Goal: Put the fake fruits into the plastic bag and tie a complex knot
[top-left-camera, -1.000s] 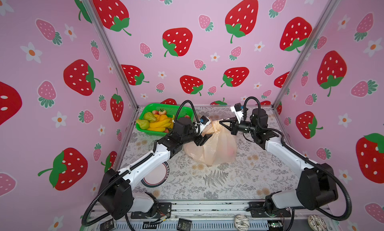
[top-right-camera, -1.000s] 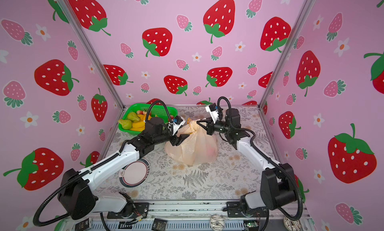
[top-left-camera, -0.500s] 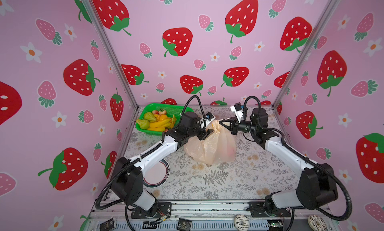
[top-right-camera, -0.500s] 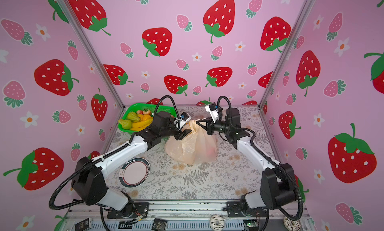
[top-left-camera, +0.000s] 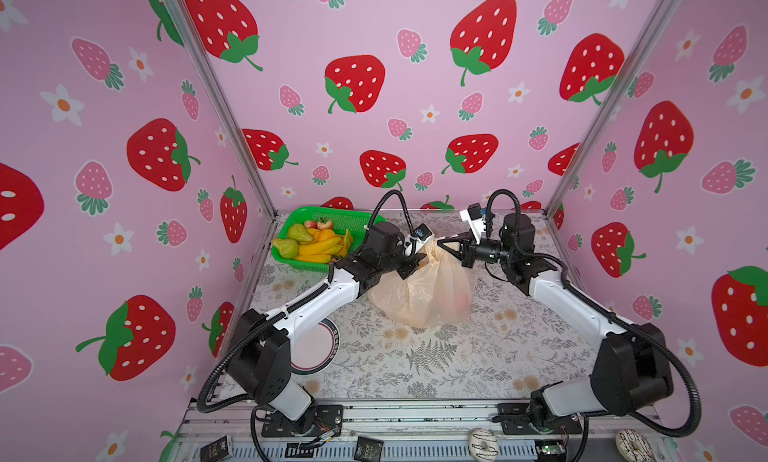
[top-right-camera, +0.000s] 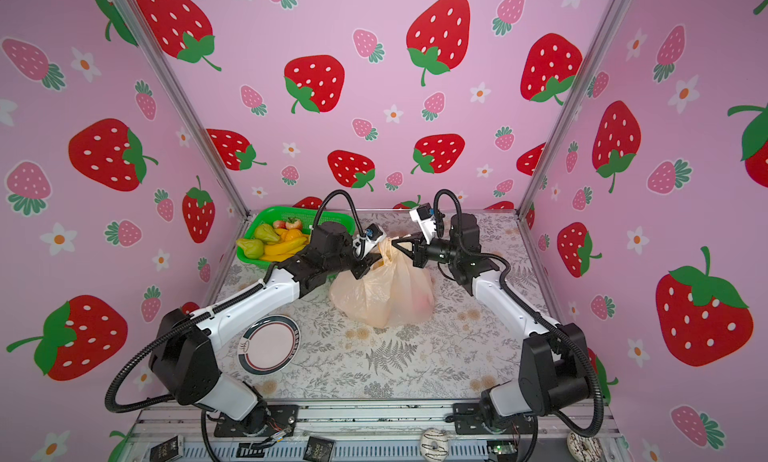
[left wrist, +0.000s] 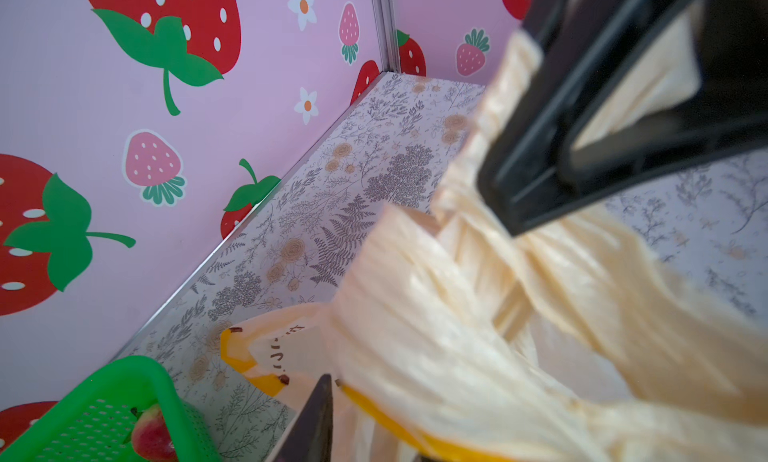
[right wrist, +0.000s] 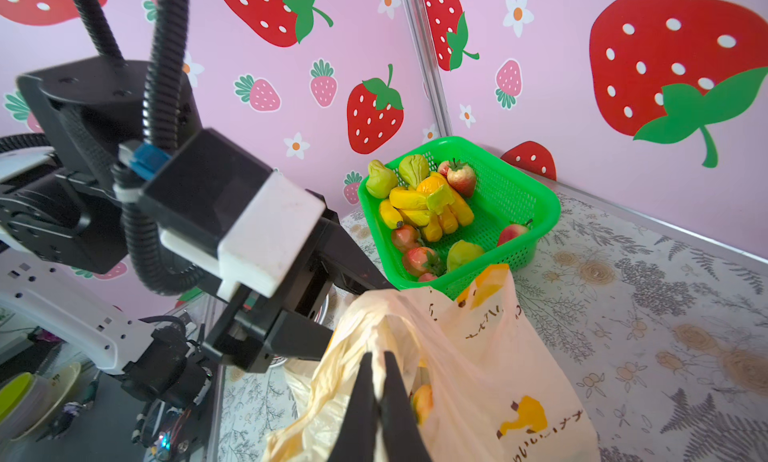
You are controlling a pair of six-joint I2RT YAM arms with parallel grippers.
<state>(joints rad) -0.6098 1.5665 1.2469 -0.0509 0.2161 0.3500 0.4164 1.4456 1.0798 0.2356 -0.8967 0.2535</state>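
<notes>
Since a second ago the left pincer has pushed into the mouth of the plastic bag and narrowed around a handle strand; whether it grips is unclear. The right pincer stays clamped on the other handle. The bag sits on the surface just beside the green basket.

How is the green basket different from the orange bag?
The green basket is stiff mesh with an open top; the plastic bag is thin, crinkly and see-through peach. The basket stands by itself in the back corner; the bag's top is pinched by the right hand. The basket is heaped with fake fruits; the bag shows only a few. Both hold fruit.
</notes>
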